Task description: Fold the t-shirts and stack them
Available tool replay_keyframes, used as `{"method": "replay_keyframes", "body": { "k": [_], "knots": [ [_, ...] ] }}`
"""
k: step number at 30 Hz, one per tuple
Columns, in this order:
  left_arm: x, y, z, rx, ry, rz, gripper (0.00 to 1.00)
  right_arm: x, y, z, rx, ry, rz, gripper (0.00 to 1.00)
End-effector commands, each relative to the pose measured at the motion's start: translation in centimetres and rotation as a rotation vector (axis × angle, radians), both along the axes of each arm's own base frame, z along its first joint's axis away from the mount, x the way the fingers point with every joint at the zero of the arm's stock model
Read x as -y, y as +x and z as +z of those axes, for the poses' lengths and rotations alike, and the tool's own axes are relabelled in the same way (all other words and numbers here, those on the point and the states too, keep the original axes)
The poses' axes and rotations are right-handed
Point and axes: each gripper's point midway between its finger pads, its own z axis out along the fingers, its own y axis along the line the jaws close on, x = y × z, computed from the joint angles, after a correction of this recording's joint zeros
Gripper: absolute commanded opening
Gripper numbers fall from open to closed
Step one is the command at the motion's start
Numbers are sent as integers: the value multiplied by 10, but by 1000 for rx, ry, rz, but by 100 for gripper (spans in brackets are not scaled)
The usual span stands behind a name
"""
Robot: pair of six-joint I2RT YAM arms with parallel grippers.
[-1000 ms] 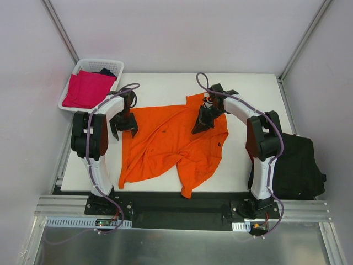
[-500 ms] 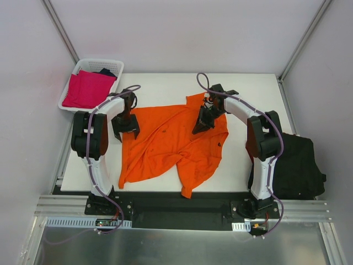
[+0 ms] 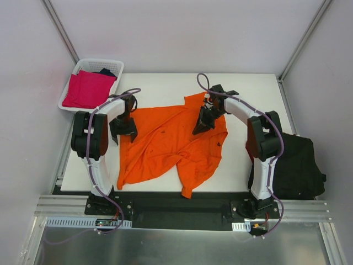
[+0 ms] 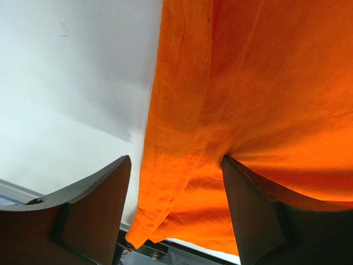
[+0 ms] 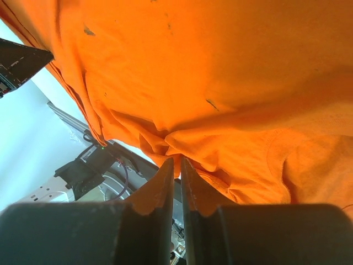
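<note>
A bright orange t-shirt (image 3: 171, 144) lies spread and wrinkled on the white table (image 3: 165, 88). My left gripper (image 3: 123, 128) stands open at the shirt's left edge. In the left wrist view the shirt's hem (image 4: 165, 182) hangs between the two wide-apart fingers (image 4: 94, 215), gripper (image 4: 176, 207). My right gripper (image 3: 202, 123) is above the shirt's upper right part, shut and empty, gripper (image 5: 177, 164). A magenta-pink t-shirt (image 3: 87, 88) and a dark one (image 3: 106, 72) lie in the basket. A black t-shirt (image 3: 300, 165) lies to the right.
The white lattice basket (image 3: 95, 62) sits off the table's far left corner. The black cloth hangs past the table's right edge beside the right arm's base (image 3: 259, 204). Grey walls and metal posts (image 3: 60, 33) close in the workspace.
My left gripper has shifted slightly at the shirt's left edge, and that edge has drawn a little leftward. The right gripper has stayed in place.
</note>
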Motion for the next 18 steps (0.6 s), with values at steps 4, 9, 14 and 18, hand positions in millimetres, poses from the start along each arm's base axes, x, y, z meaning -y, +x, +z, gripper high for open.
{"method": "replay_keyframes", "body": {
  "k": [4, 9, 14, 18],
  "knots": [
    [-44, -18, 12, -68, 243, -23, 68, 1, 0, 25, 57, 25, 5, 13],
    [-44, -19, 15, -71, 240, -25, 69, 1, -2, 18, 39, 21, 8, 13],
    [-37, -16, 14, -67, 200, -18, 69, -4, 3, -2, 23, 26, 27, 1],
    [-29, -11, 19, -44, 156, -15, 69, -12, 16, -4, 56, 1, 63, 1]
  ]
}}
